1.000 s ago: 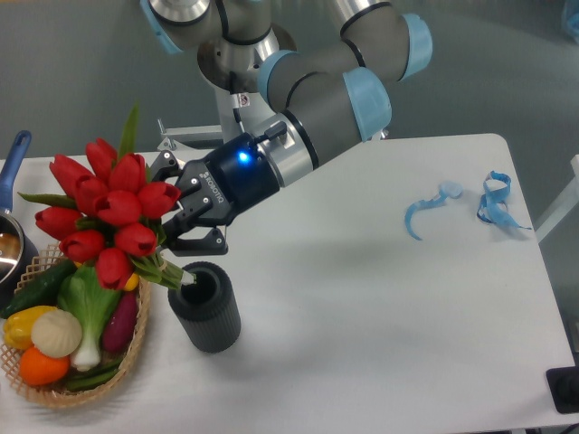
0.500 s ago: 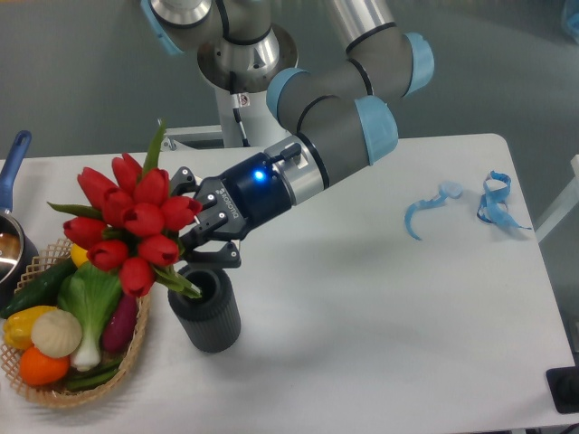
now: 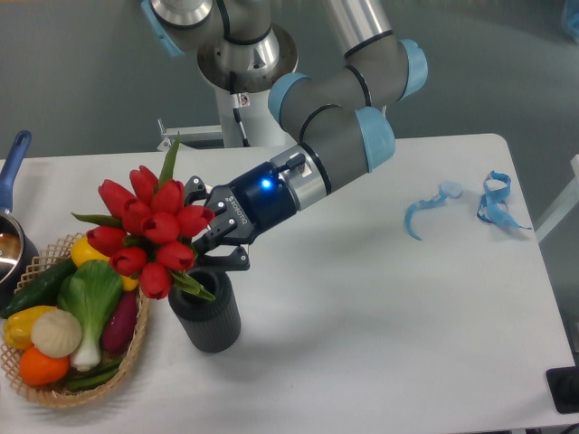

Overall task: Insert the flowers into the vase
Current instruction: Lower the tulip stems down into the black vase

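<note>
The gripper (image 3: 210,242) reaches in from the upper right, its black fingers (image 3: 228,259) closed around the stems of the flowers (image 3: 149,231), which it holds just above the vase (image 3: 207,316). The bunch is tilted, with the red tulip heads leaning up and to the left and the green stem ends pointing down toward the round mouth of the vase. The lowest leaves touch or overlap the vase rim; whether the stems are already inside the opening cannot be told. One long green leaf sticks up above the buds.

The vase stands upright on the white tabletop (image 3: 380,316), near the front left, dark grey and ribbed. Just beside it on the left sits a wicker basket (image 3: 127,362) filled with toy vegetables (image 3: 68,316): a green-and-white leafy one, a purple one, a yellow pepper, an orange one, a pale round one and a dark green cucumber. The tulip heads hang over the basket's upper edge.

At the far left edge a pot with a blue handle (image 3: 13,167) is partly visible. Near the right end of the tabletop lie curled light-blue strips (image 3: 493,203), well apart from the vase.
</note>
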Robot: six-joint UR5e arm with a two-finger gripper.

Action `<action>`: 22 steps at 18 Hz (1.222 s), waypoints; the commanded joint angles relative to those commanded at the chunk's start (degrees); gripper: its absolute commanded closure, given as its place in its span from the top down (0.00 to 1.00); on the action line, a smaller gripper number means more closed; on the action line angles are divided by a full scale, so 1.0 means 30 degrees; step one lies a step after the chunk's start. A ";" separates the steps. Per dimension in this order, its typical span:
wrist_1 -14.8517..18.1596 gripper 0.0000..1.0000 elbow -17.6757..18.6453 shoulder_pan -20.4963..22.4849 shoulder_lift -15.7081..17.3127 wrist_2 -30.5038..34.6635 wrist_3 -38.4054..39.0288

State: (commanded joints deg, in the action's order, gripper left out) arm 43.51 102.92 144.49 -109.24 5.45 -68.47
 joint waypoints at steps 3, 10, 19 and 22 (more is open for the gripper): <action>0.0000 0.14 0.0145 0.0205 -0.0294 0.0438 -0.0001; 0.0000 0.15 0.0819 0.0528 -0.0558 0.0586 -0.0234; -0.0029 0.35 0.0997 0.0440 -0.0880 0.1201 -0.0469; -0.0029 0.56 0.0821 0.0411 -0.0939 0.1231 -0.0586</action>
State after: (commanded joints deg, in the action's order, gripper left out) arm 43.42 105.38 145.72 -112.06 9.14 -70.22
